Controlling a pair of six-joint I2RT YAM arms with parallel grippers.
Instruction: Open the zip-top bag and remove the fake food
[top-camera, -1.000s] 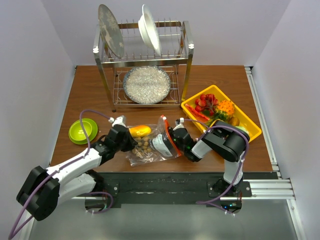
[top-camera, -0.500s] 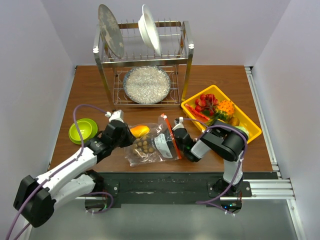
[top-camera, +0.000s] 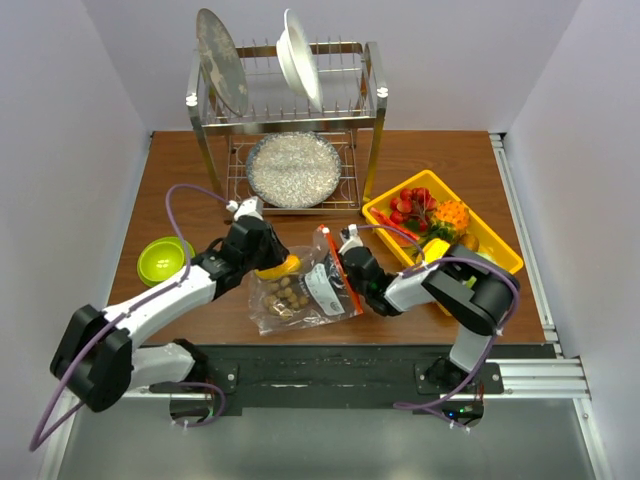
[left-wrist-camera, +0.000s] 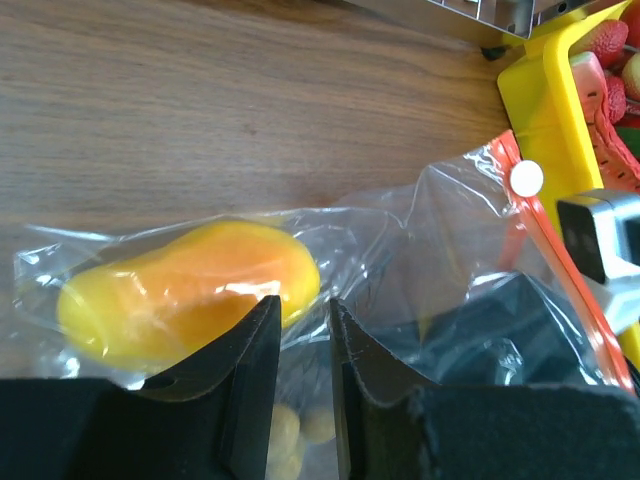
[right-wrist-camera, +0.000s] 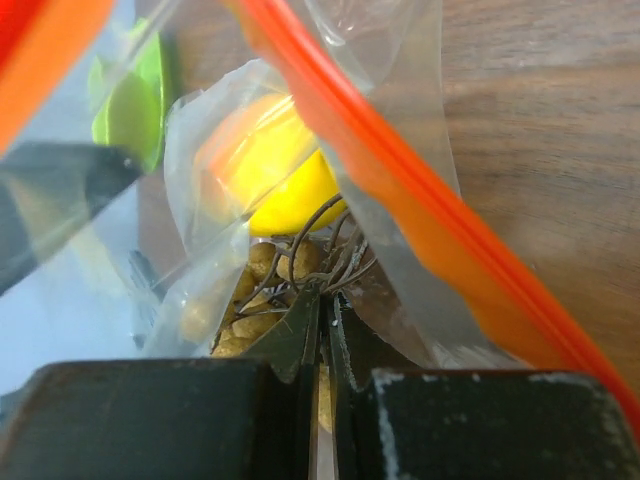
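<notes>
The zip-top bag (top-camera: 305, 290) lies on the table between my arms, its orange-red zipper strip (top-camera: 340, 268) on the right side. Inside it are a yellow-orange mango (top-camera: 283, 267) and a cluster of brown balls (top-camera: 285, 296). My left gripper (top-camera: 262, 258) hovers over the mango's end. In the left wrist view its jaws (left-wrist-camera: 303, 305) stand narrowly apart over bag film beside the mango (left-wrist-camera: 190, 285). My right gripper (top-camera: 348, 265) is shut on the brown balls' thin stems inside the bag's open mouth. The stems run from its tips (right-wrist-camera: 322, 300) towards the balls (right-wrist-camera: 285, 262) and the mango (right-wrist-camera: 270, 175).
A yellow tray (top-camera: 385, 207) with red, orange and green toy foods stands at the right, close to the bag. A green bowl (top-camera: 165, 258) is on the left. A metal dish rack (top-camera: 290, 110) with plates and a pan stands at the back.
My left gripper has moved away from the near edge. The right gripper has closed on the balls' stems.
</notes>
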